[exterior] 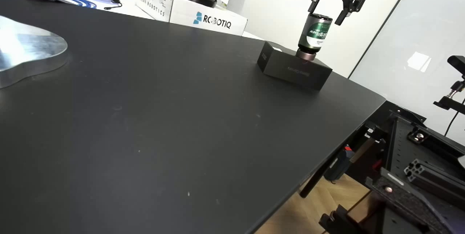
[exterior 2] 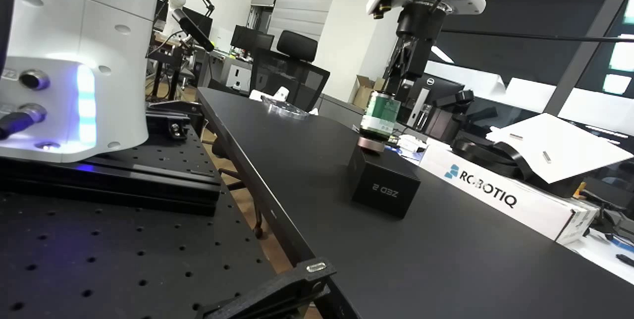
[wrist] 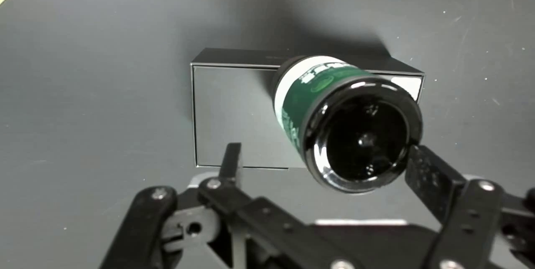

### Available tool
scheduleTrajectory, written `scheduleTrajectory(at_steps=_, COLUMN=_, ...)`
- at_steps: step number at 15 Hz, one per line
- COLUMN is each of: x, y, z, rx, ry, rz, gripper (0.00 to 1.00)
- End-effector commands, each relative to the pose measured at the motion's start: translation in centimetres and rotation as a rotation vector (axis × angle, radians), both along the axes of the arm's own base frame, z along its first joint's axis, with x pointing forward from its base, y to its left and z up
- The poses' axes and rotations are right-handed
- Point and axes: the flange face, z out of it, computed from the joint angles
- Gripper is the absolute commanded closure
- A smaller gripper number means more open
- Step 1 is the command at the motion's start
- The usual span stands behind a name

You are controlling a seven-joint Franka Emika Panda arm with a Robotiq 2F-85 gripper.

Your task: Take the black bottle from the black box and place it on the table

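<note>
The black bottle (exterior: 316,32) stands upside down on its pinkish cap on top of the black box (exterior: 294,72). Its green and white label (exterior 2: 381,113) shows in both exterior views. The box (exterior 2: 381,190) lies on the black table (exterior: 163,117). My gripper (exterior: 326,16) is open at the bottle's upturned base, one finger on each side. In the wrist view the gripper (wrist: 324,145) has a wide gap between the left finger and the bottle (wrist: 319,89). The right fingertip is at the base's rim; I cannot tell if it touches. The box (wrist: 234,114) shows below.
A white Robotiq box (exterior: 214,19) stands behind the table, with a black band-like thing on it. A shiny metallic piece (exterior: 29,48) lies at the table's far left in an exterior view. The white robot base (exterior 2: 74,61) stands on a perforated black platform beside the table's edge.
</note>
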Motion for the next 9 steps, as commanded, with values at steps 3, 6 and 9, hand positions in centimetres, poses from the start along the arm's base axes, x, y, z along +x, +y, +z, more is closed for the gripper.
scheduleTrajectory(at_steps=3, x=-0.51, y=0.69, z=0.53, rx=0.008, ry=-0.017, rz=0.010, gripper=0.00)
scheduleTrajectory(at_steps=6, x=-0.56, y=0.77, z=0.33, rx=0.009, ry=-0.012, rz=0.014, gripper=0.00)
scheduleTrajectory(at_steps=9, x=-0.62, y=0.73, z=-0.03, rx=0.008, ry=-0.006, rz=0.014, gripper=0.00)
